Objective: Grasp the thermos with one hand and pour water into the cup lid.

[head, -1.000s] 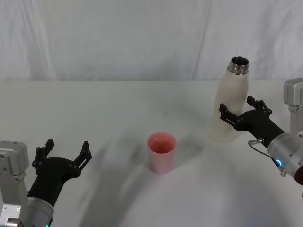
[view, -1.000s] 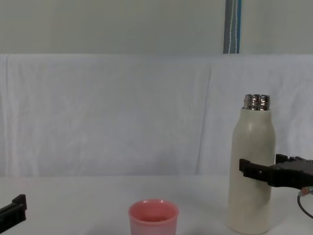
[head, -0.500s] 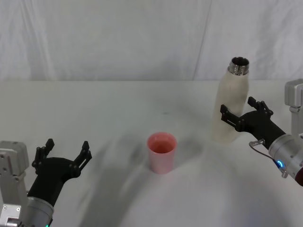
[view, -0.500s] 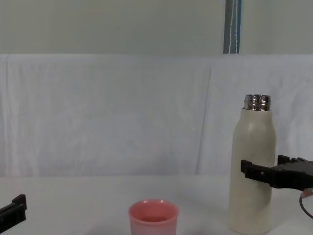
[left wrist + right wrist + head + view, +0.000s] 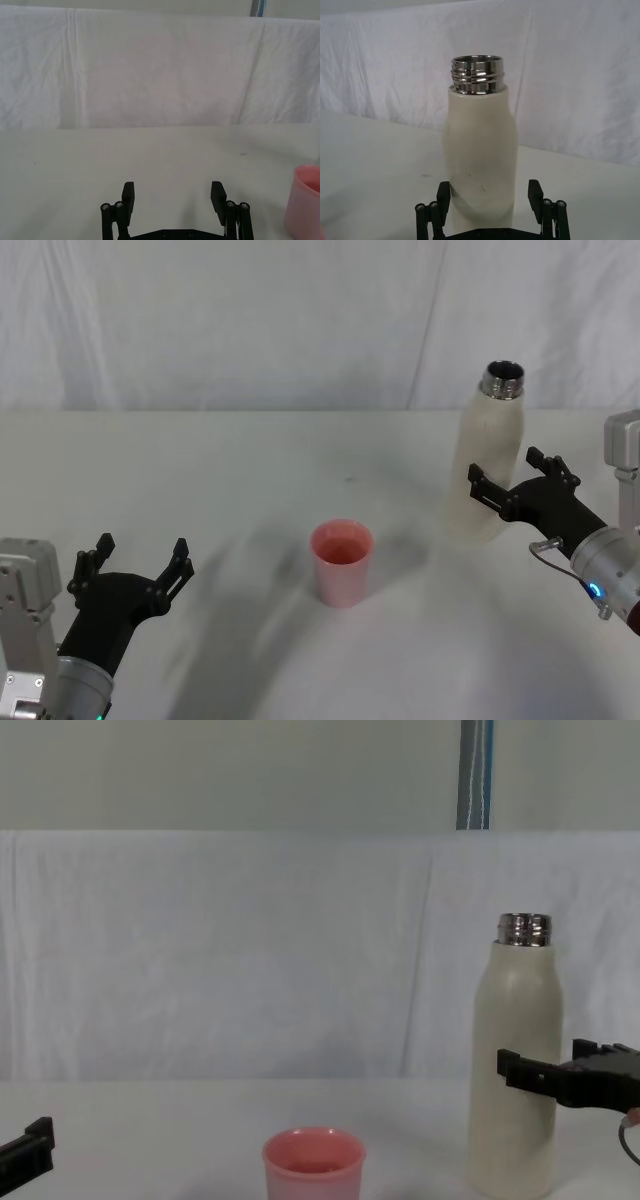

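- The black two-jaw right gripper (image 5: pixel 508 487), jaws spread either side of the tall cream-white matte thermos with a threaded steel neck (image 5: pixel 487 452), is sitting slightly farther back from the bottle than one second ago.
- The thermos is standing upright at 2 o'clock from the small pink plastic cup lid (image 5: pixel 342 561), well apart from it.
- The white-covered table (image 5: pixel 220 470) is offering open room between them.
- The left gripper (image 5: pixel 135 560), jaws spread, is parked at the cup's 9 o'clock, unchanged.
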Controlling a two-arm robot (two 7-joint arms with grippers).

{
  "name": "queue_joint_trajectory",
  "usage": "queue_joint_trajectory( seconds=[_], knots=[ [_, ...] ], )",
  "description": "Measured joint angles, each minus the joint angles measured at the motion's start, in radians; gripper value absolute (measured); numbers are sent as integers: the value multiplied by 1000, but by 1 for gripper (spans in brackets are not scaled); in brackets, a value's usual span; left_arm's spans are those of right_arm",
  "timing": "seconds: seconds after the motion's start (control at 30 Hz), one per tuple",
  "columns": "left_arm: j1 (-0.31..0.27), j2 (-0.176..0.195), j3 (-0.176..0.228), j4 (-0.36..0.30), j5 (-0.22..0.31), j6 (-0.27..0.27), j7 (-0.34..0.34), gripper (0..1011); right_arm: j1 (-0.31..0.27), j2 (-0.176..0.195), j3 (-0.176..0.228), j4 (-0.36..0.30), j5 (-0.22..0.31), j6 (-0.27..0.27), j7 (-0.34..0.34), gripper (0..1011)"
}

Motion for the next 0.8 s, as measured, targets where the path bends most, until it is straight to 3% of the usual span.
queue_joint_trajectory(
  seconds=[0.8],
  knots=[
    [0, 0, 0, 0, 0, 0, 0, 1001, -32, 15, 10, -43, 11, 11, 2, 1001]
  ],
)
